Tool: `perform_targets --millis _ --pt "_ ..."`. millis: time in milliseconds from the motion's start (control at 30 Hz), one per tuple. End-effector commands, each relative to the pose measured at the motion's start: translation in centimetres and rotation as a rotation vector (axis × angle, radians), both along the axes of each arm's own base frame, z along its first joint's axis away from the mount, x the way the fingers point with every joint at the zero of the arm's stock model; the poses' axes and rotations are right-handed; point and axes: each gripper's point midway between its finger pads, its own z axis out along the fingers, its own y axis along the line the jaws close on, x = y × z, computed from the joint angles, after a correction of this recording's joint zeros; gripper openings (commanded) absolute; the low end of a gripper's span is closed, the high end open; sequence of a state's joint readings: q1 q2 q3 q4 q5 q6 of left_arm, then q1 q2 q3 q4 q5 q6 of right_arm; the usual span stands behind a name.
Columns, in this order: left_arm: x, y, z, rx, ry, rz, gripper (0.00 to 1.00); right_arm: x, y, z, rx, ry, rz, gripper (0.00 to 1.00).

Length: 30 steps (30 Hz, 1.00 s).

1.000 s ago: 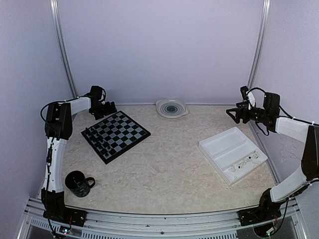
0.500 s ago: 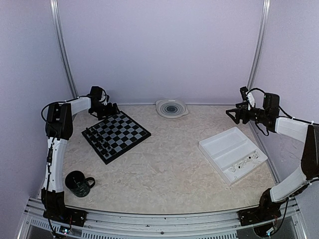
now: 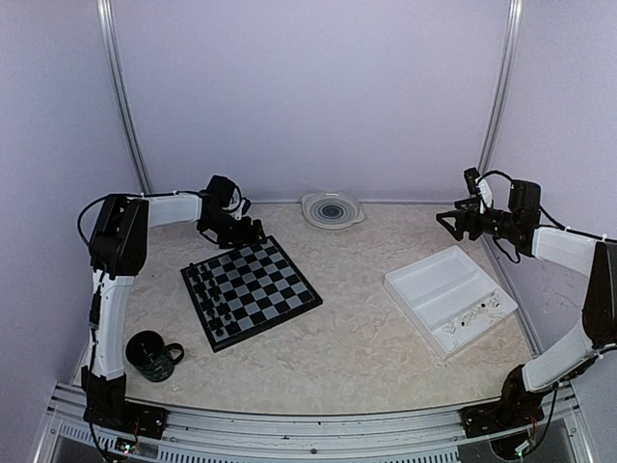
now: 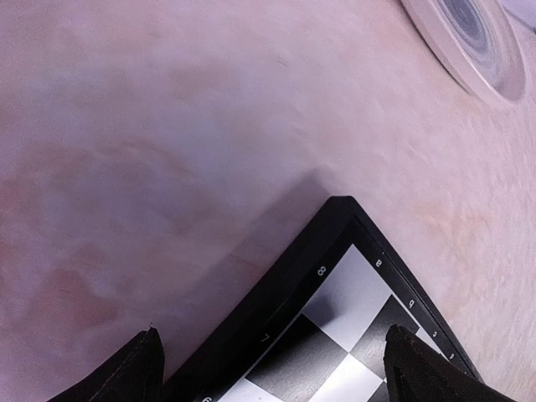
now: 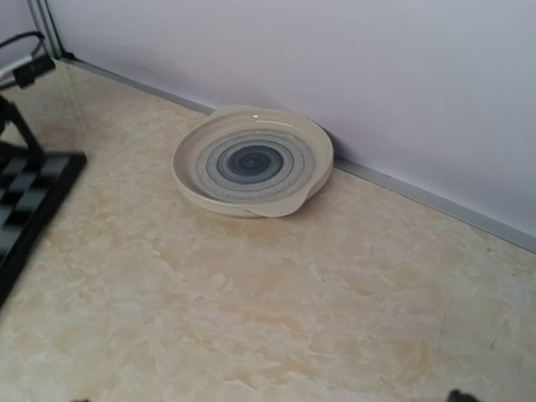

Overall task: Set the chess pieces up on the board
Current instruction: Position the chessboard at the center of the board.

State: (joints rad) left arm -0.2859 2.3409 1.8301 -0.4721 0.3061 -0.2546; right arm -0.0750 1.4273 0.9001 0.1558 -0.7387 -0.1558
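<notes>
Beige marbled surface (image 3: 347,347) enclosed by pale violet walls (image 3: 308,96) carries all items. Left tool (image 3: 249,231), fingers spread wide, straddles the far corner of the board (image 3: 258,289). In the top view the board extends from it toward 6 o'clock. Dark chess pieces (image 3: 216,307) stand along the board's 8 o'clock edge. Right tool (image 3: 451,220), also spread and empty, hovers well apart from the board. A white tray (image 3: 434,285) holding a few more pieces lies at 6 o'clock from it. The left arm is nearer the board.
</notes>
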Motion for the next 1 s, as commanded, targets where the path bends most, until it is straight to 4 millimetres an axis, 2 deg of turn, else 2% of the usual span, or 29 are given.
perform_targets --millis 0,133,300,400,500,633,700,733,767,800,833,867,900,933,967 --pt "-7.6 -5.5 -2.4 0.026 0.172 -0.160 0.89 -0.2 -0.3 -0.1 0.017 0.007 0.002 0.91" --pt "-10.6 -9.2 -2.7 0.043 0.197 -0.254 0.86 -0.2 -0.3 -0.2 0.022 0.015 0.006 0.91" --pt "-13.0 -12.0 -1.7 0.055 0.187 -0.329 0.86 -0.2 -0.2 -0.4 0.026 0.020 0.009 0.91" --pt "-13.2 -12.8 0.2 0.050 0.162 -0.347 0.86 -0.2 -0.3 -0.4 0.025 0.020 0.005 0.91" --pt "-12.3 -12.9 2.8 0.052 0.100 -0.329 0.85 -0.1 -0.4 -0.6 0.021 0.023 -0.002 0.91" --pt "-10.1 -13.3 8.9 0.045 -0.075 -0.289 0.86 0.2 -0.9 0.0 -0.024 0.007 -0.025 0.92" --pt "-9.6 -13.8 13.1 0.027 -0.214 -0.274 0.86 0.0 -1.0 0.8 -0.069 -0.006 -0.019 0.92" --pt "-9.5 -14.2 14.7 0.020 -0.286 -0.271 0.87 -0.3 -1.0 1.1 -0.100 -0.018 -0.006 0.91" --pt "-9.9 -14.5 17.2 0.006 -0.383 -0.267 0.87 -0.8 -0.9 1.0 -0.137 -0.024 0.016 0.89" --pt "-10.6 -15.2 18.5 -0.004 -0.468 -0.275 0.87 -1.5 -0.8 0.9 -0.173 -0.031 0.039 0.87" --pt "-11.7 -15.7 20.4 -0.015 -0.566 -0.284 0.87 -2.2 -0.7 0.5 -0.216 -0.038 0.067 0.87" --pt "-13.2 -16.6 21.6 -0.010 -0.674 -0.300 0.87 -3.1 -0.6 -0.1 -0.254 -0.031 0.093 0.87" --pt "-15.9 -16.4 23.0 -0.009 -0.801 -0.318 0.91 -3.8 -0.7 -0.6 -0.293 -0.015 0.104 0.86" --pt "-18.2 -16.3 25.4 -0.044 -0.935 -0.328 0.97 -4.5 -0.8 -1.1 -0.331 0.006 0.123 0.85" --pt "-20.3 -16.0 26.8 -0.097 -1.025 -0.333 0.99 -5.5 -0.8 -1.8 -0.372 0.033 0.155 0.82"
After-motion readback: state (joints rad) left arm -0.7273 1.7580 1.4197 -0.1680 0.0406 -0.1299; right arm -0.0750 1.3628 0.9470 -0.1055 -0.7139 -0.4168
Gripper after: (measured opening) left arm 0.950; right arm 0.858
